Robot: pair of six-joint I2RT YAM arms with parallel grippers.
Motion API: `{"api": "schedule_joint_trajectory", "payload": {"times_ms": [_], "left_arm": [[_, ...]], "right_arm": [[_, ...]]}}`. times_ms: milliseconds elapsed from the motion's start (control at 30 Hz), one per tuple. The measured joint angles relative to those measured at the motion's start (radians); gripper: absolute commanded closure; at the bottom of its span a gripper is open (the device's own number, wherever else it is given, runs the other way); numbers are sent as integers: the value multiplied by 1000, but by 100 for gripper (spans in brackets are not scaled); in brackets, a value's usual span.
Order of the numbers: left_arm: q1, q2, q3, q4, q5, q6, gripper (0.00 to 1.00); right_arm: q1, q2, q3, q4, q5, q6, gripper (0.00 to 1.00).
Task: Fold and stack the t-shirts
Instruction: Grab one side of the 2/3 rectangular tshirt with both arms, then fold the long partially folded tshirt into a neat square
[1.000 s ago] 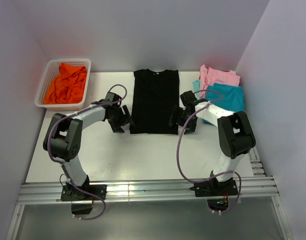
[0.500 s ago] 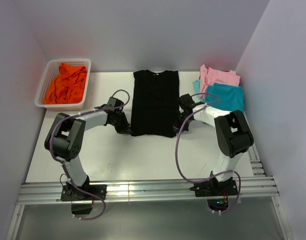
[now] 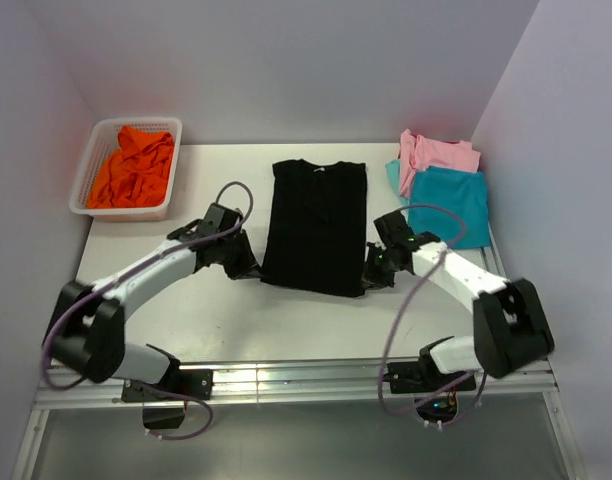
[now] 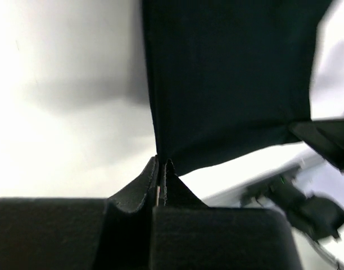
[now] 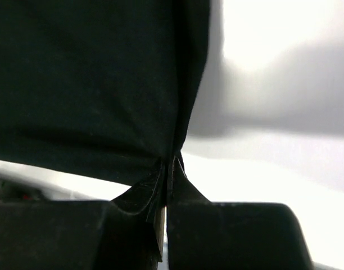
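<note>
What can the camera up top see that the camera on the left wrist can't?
Only the top view shows the white basket with orange t-shirts bunched inside, plus the pink t-shirt and teal t-shirt lying at the right. Only the left wrist view shows, up close, the left tool pinched shut on a corner of the black t-shirt. Both views show the black t-shirt, the left tool and the white table.

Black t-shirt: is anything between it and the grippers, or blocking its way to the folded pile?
Nothing visible. The left gripper and right gripper are shut on near corners of the black t-shirt. Only bare table and the right arm lie between it and the teal-and-pink pile.
</note>
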Motion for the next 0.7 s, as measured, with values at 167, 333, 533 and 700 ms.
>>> {"api": "schedule_joint_trajectory", "payload": {"times_ms": [167,333,533,700], "left_arm": [[-37,-271,-35,-111,-17,-53,100],[-45,-423,-35,-232,-26,-105,100],[-48,-408,71,-336,-45,-128,100],[-43,-309,226,-366,-83,-109,100]], "right_arm": [[5,-265,-27,-118,-28,-8,100],[8,-452,-26,-245,-68,-4,100],[9,-454,86,-363,-74,-4,100],[8,-342,243,-400,-19,-31,100]]}}
